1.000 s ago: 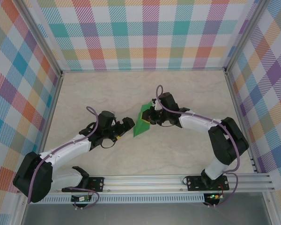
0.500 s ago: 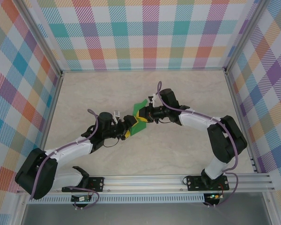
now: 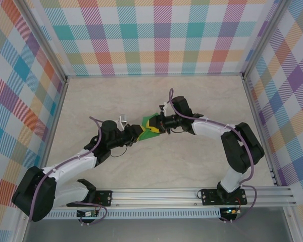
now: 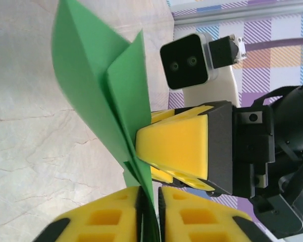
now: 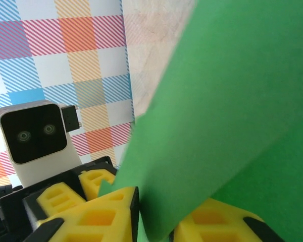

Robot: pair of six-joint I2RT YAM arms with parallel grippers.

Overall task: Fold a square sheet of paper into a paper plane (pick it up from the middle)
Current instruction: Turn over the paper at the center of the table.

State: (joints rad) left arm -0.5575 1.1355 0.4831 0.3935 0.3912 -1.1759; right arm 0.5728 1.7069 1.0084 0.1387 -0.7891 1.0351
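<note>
The square sheet of paper (image 3: 151,126), bright green, is only partly folded, with loose flaps, and hangs above the table between both grippers. My left gripper (image 3: 140,132) is shut on its lower edge; the left wrist view shows the folded paper (image 4: 106,101) pinched between the yellow pads (image 4: 106,219) of that gripper (image 4: 149,194). My right gripper (image 3: 160,124) meets it from the right. Seen from the right wrist, the paper (image 5: 232,101) runs between this gripper's (image 5: 156,214) slightly parted jaws, with a thin gap beside one pad. Its fingers (image 4: 177,146) sit at the crease.
The beige marble-patterned tabletop (image 3: 156,96) is walled by plaid panels (image 3: 156,35) at the back and sides. A metal rail (image 3: 182,194) with the arm bases runs along the near edge. The left arm's camera block (image 5: 33,136) faces the right wrist closely.
My left gripper reached right to the paper and shut on its lower edge. The right gripper's jaws loosened a little. The paper rose slightly and now spans both grippers.
</note>
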